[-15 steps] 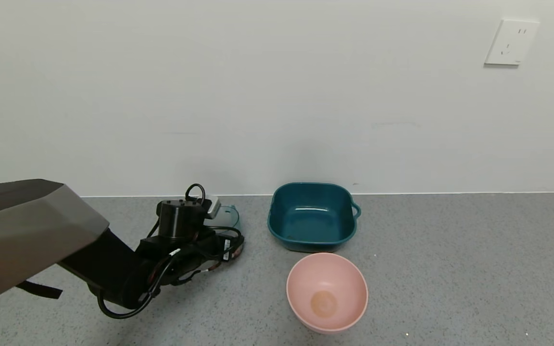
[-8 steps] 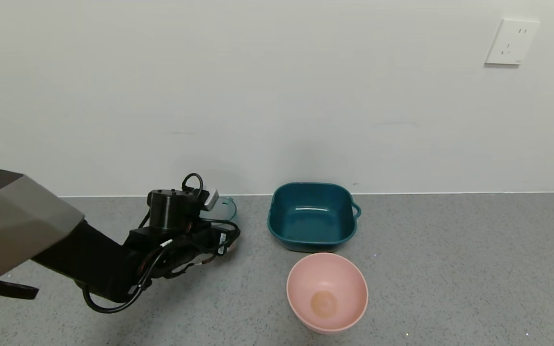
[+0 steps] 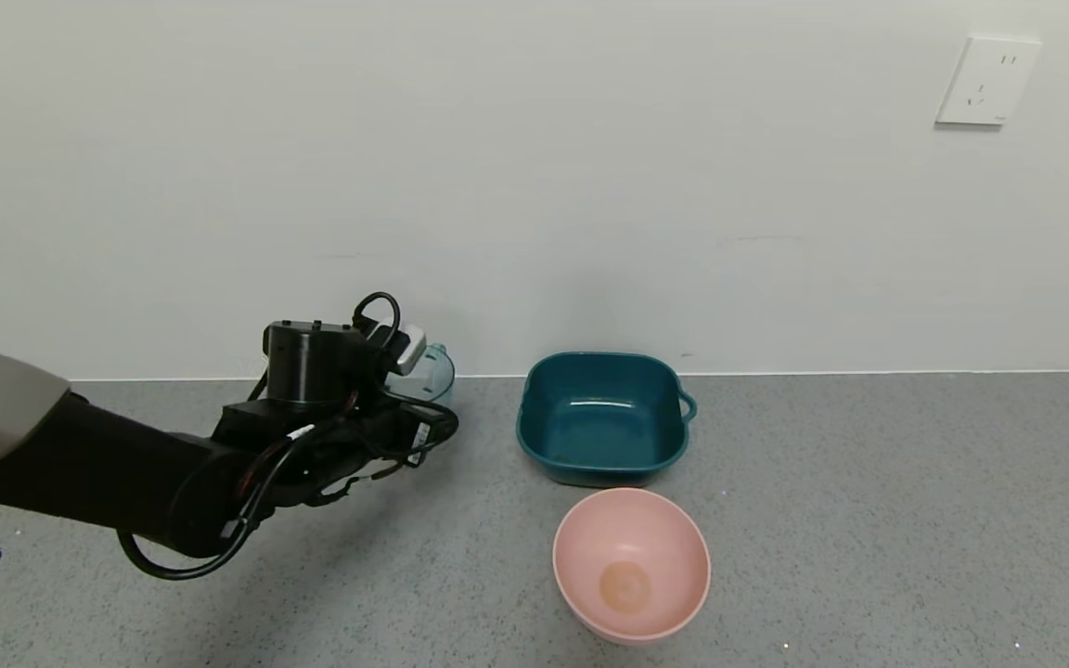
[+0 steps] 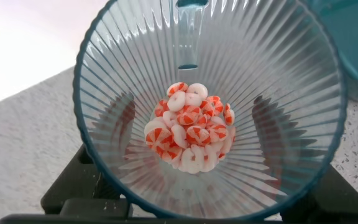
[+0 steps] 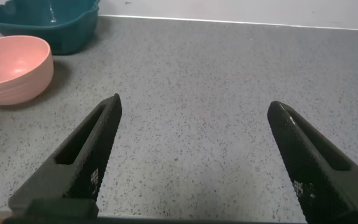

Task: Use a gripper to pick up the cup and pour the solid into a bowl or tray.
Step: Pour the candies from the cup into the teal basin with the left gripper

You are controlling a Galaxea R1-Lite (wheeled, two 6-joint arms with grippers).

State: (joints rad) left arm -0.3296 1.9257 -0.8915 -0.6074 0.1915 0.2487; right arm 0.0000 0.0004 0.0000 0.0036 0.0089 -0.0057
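My left gripper (image 3: 423, 422) is shut on the pale teal ribbed cup (image 3: 431, 373) and holds it upright, lifted off the grey counter, left of the dark teal basin (image 3: 601, 419). In the left wrist view the cup (image 4: 278, 81) fills the picture, with the orange-red and white pieces (image 4: 191, 127) heaped at its bottom and the fingers (image 4: 272, 130) showing dark through both walls. The basin's rim (image 4: 353, 37) shows at one corner there. My right gripper (image 5: 194, 109) is open and empty over bare counter, out of the head view.
A round pink bowl (image 3: 631, 563) stands in front of the basin; it also shows in the right wrist view (image 5: 11, 68) beside the basin (image 5: 48, 25). A white wall with an outlet (image 3: 986, 82) runs behind the counter.
My left gripper has risen with the cup, lifting it off the counter. The basin and pink bowl have not moved.
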